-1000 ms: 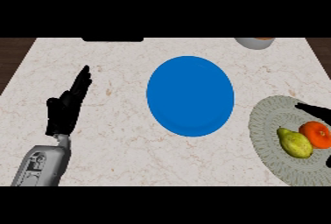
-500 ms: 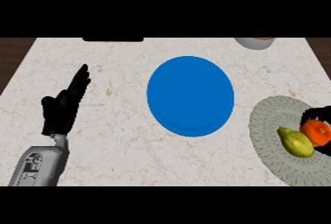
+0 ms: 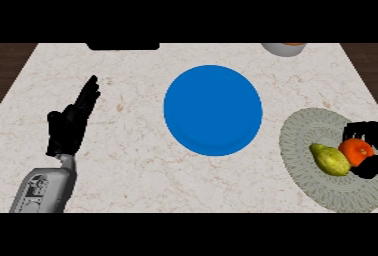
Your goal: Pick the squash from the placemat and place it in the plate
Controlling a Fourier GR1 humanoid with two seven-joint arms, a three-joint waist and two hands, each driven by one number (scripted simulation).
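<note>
The right hand (image 3: 363,150) is over the far side of the grey placemat (image 3: 306,130), its fingers curved down beside an orange squash (image 3: 357,150) and partly cut off by the view's edge; they seem to close toward the squash, but whether they hold anything I cannot tell. A yellow-green pear lies on the placemat touching the orange squash on its left. To do this step well, the hand should settle on the squash, not its neighbour, and close across its body so the pear is not dragged along. The blue plate (image 3: 212,110) sits near the placemat, to its left, and holds nothing. A bowl (image 3: 284,48) shows at the counter's far edge, its contents unclear. The left hand (image 3: 70,125) rests at the left, fingers straight, holding nothing
</note>
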